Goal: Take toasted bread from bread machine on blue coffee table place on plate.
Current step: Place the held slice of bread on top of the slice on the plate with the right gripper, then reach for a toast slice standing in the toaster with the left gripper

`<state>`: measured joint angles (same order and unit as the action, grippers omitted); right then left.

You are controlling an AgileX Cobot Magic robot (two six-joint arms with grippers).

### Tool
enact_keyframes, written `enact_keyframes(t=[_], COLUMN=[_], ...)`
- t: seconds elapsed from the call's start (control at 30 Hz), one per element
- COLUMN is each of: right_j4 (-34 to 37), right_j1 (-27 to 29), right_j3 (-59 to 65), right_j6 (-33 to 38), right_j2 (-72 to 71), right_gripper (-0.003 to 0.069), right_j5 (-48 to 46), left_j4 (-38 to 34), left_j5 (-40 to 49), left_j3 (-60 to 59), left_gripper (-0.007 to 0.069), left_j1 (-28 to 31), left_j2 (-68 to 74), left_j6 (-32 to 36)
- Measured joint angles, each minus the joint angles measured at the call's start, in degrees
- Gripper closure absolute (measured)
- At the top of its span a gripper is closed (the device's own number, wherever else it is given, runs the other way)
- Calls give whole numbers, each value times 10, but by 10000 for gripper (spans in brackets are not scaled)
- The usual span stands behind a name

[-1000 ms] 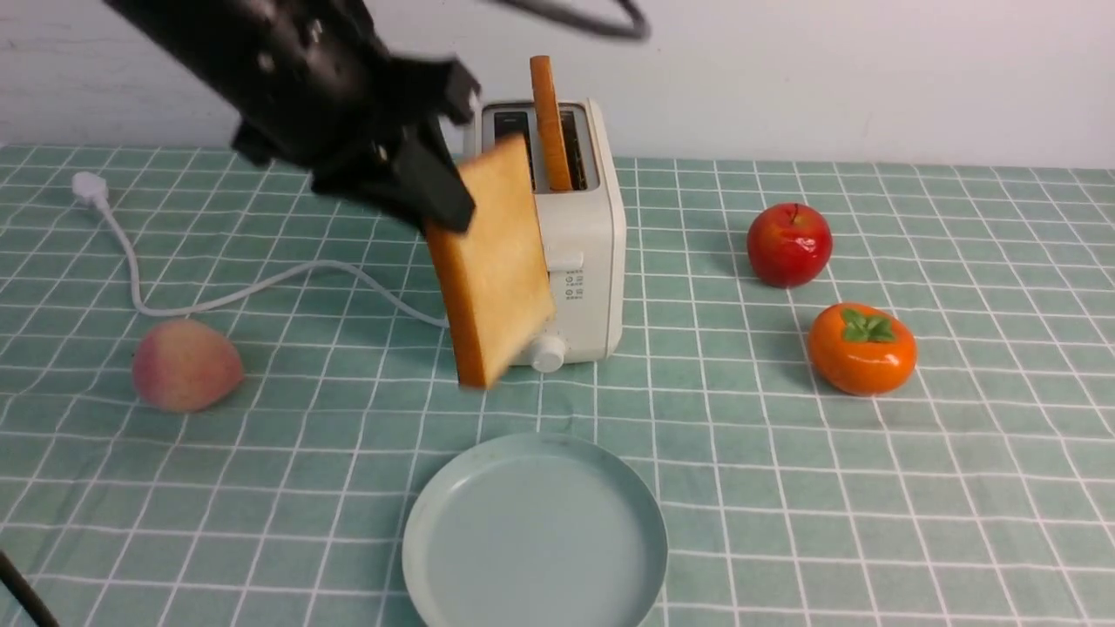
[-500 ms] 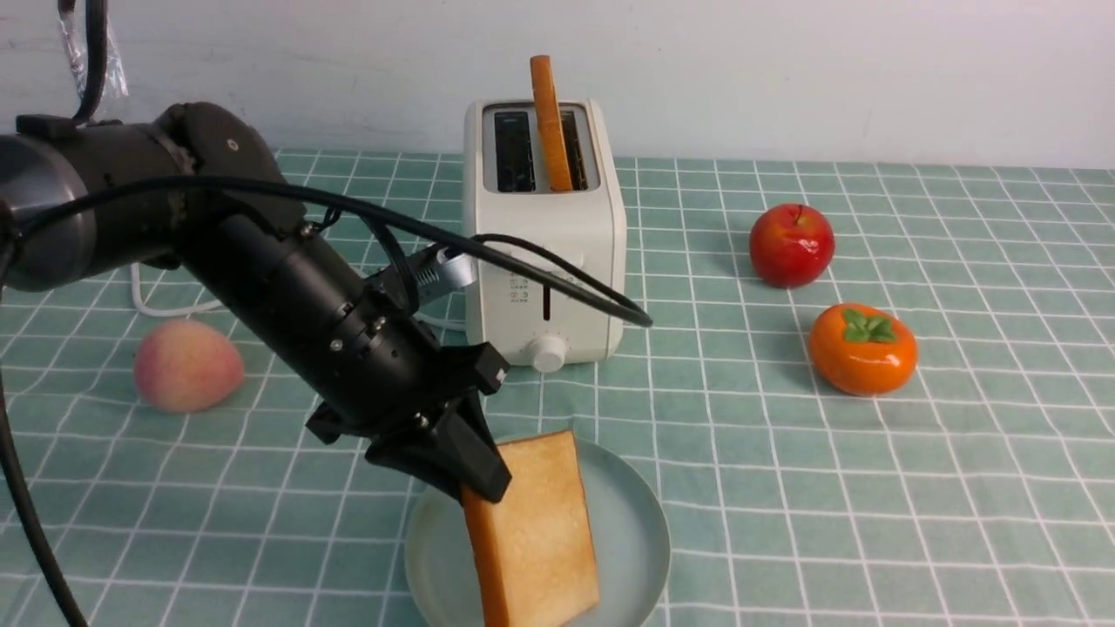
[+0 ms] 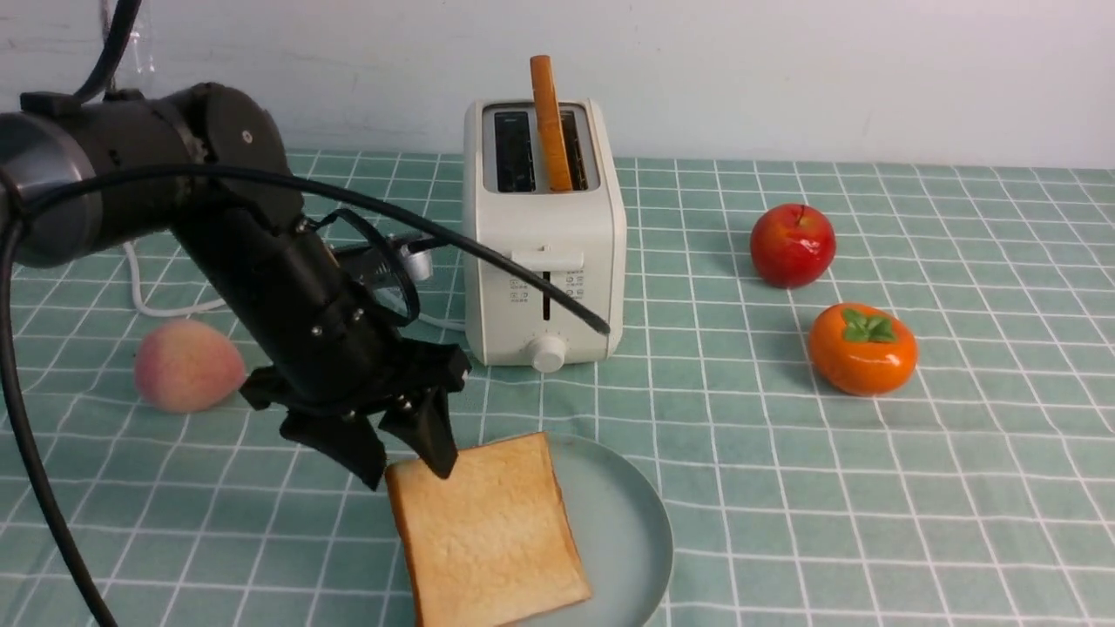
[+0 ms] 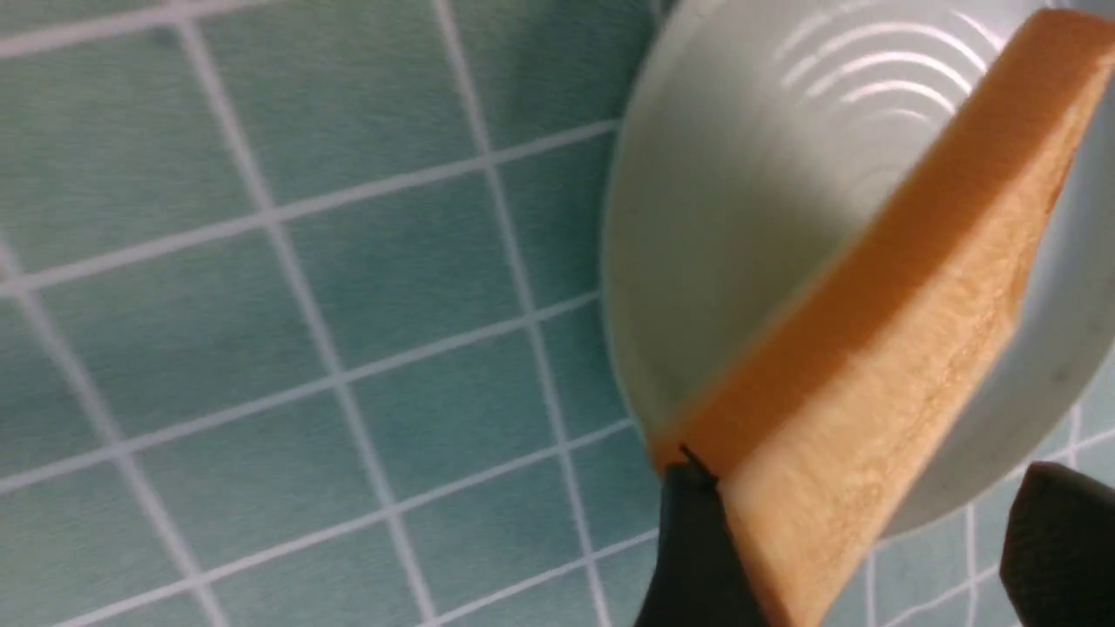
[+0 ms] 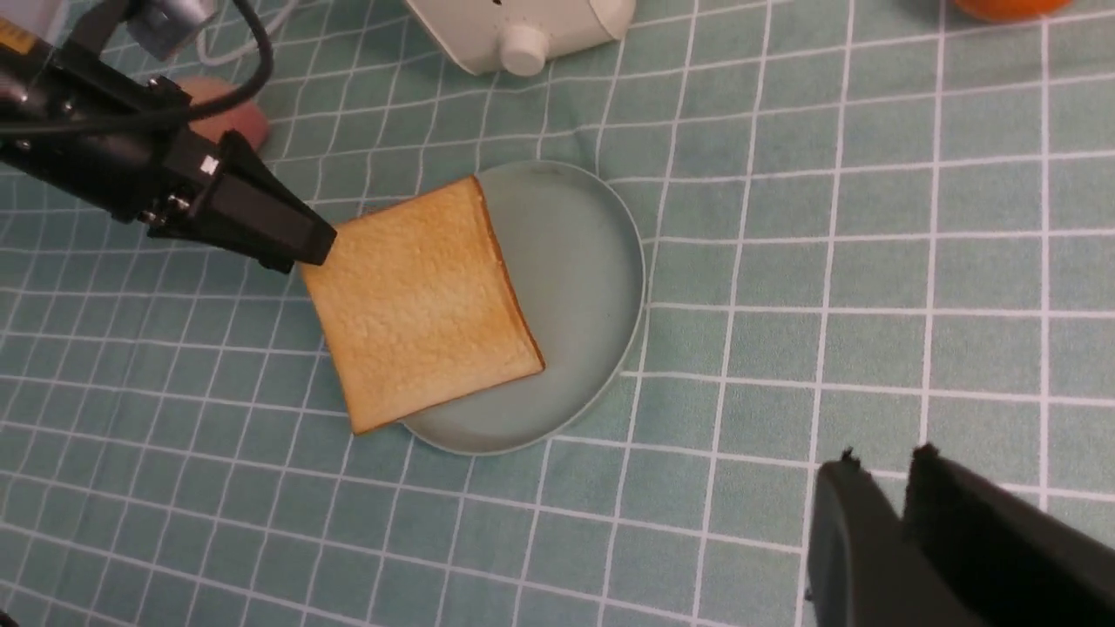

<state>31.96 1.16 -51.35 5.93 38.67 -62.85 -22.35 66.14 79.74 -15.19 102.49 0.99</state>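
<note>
One slice of toasted bread (image 3: 488, 531) lies nearly flat on the pale blue-green plate (image 3: 631, 522), overhanging its left rim; it also shows in the right wrist view (image 5: 418, 305) and the left wrist view (image 4: 871, 366). My left gripper (image 3: 408, 472) is open over the slice's back left corner, with one finger touching its edge. The second slice (image 3: 549, 122) stands upright in the right slot of the cream-white bread machine (image 3: 544, 252), behind the plate on the teal grid table (image 3: 871, 488). My right gripper (image 5: 888, 457) is slightly open and empty above the cloth, out of the front view.
A peach (image 3: 185, 364) lies left of my left arm. A red apple (image 3: 791, 245) and an orange persimmon (image 3: 862, 348) sit right of the toaster. The white cord (image 3: 165, 305) runs behind my left arm.
My left arm carried the slice down from beside the toaster onto the plate. The slice went from upright to flat, and the jaws opened.
</note>
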Motion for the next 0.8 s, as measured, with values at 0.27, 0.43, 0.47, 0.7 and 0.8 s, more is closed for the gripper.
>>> enact_keyframes(t=[0.27,0.43,0.47,0.7,0.8], right_j4=[-40,-23,-23,-118,-192], right_j1=[0,-15,-17,-155,-225], right_j3=[-199,-294,-297,-396,-458], right_j6=[-13,-16,-17,-65,-98], right_j2=[144,232,239,370,457], right_gripper=[531,529,529,517,475], right_j5=[-47,-56,-57,-37,-12], left_j4=[147,149,149,146,140], left_j5=[-25,-35,-37,-106,-167], left_j3=[11,-25,-25,-191,-266], left_gripper=[587,638,638,638,638], left_j1=[0,0,0,0,0], left_j2=[-106,-246,-246,-506,-636], left_j6=[-103,-108,-108,-118,-143])
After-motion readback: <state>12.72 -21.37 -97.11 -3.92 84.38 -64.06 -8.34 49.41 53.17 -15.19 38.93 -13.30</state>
